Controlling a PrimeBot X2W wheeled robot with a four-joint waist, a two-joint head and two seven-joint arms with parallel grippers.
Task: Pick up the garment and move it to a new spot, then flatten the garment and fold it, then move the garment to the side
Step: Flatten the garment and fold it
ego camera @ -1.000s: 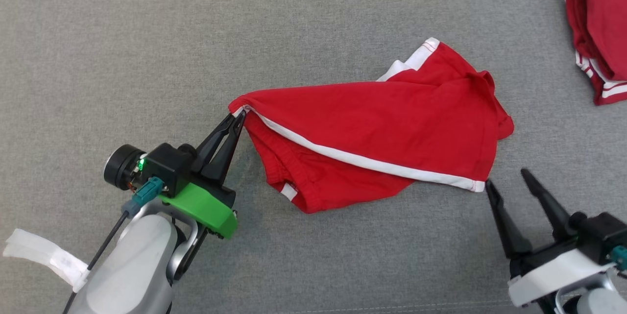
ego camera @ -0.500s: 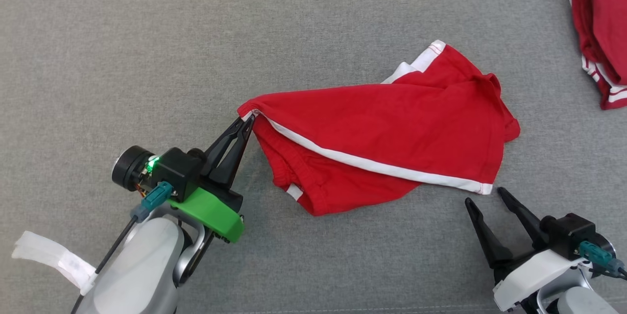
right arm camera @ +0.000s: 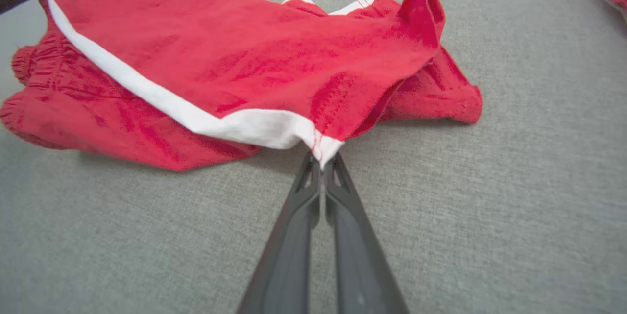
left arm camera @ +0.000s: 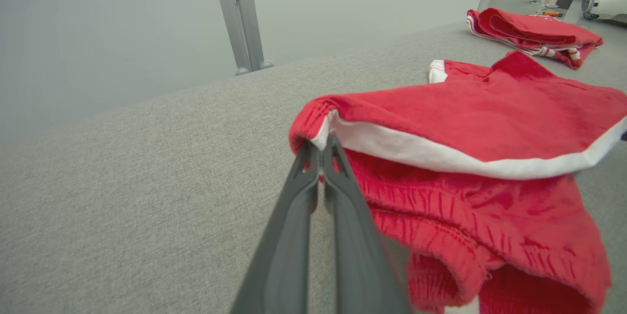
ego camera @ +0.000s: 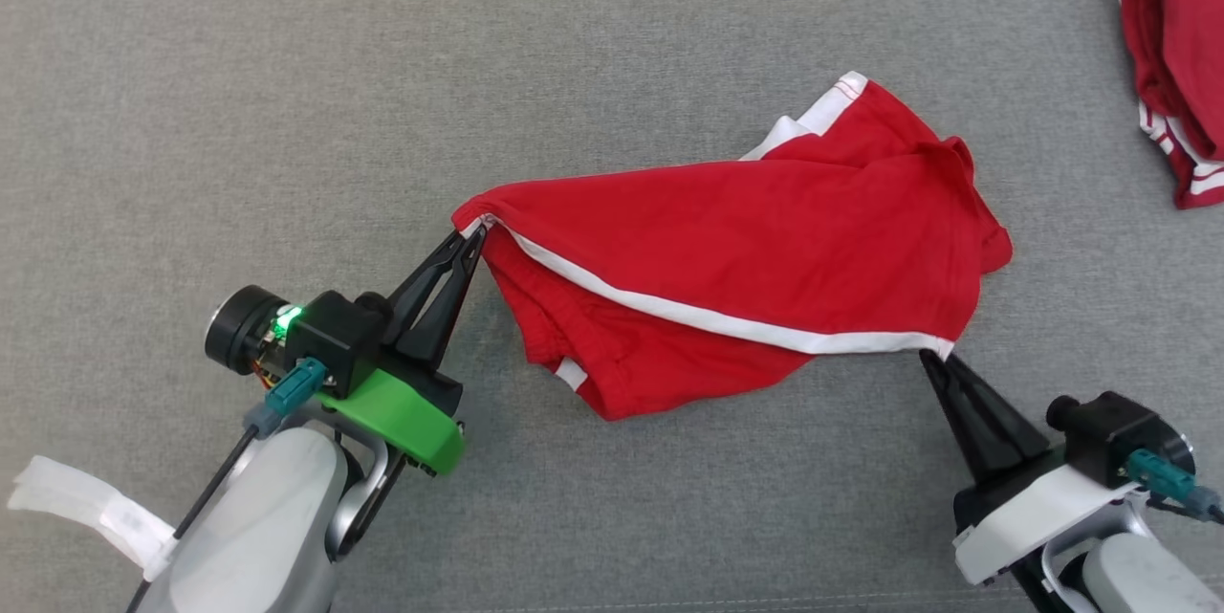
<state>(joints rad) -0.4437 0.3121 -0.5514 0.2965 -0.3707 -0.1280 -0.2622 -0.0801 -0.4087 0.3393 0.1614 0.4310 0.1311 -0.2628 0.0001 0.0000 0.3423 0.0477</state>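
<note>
Both hands are on it now! The left hand (ego camera: 470, 232) is pinched tight on one corner of the red garment (ego camera: 746, 250), right where the white trim (ego camera: 708, 317) begins. The right hand (ego camera: 929, 360) is clamped, fingers together, on the trim's other end. That reads as deliberate: with one hem held at both ends, a pull apart should draw that edge straight, ready for flattening.

The garment sits mid-worktop (ego camera: 287, 68) between the two hands. Its top layer is raised and stretched along the trim, while the gathered waistband part sags in a heap on the cloth below (that bunching is what a lift and shake would need to clear).

Another red garment (ego camera: 1176, 68) lies folded at the far right corner, well apart. I'd guess it marks the set-aside spot, so the middle is free for spreading.
</note>
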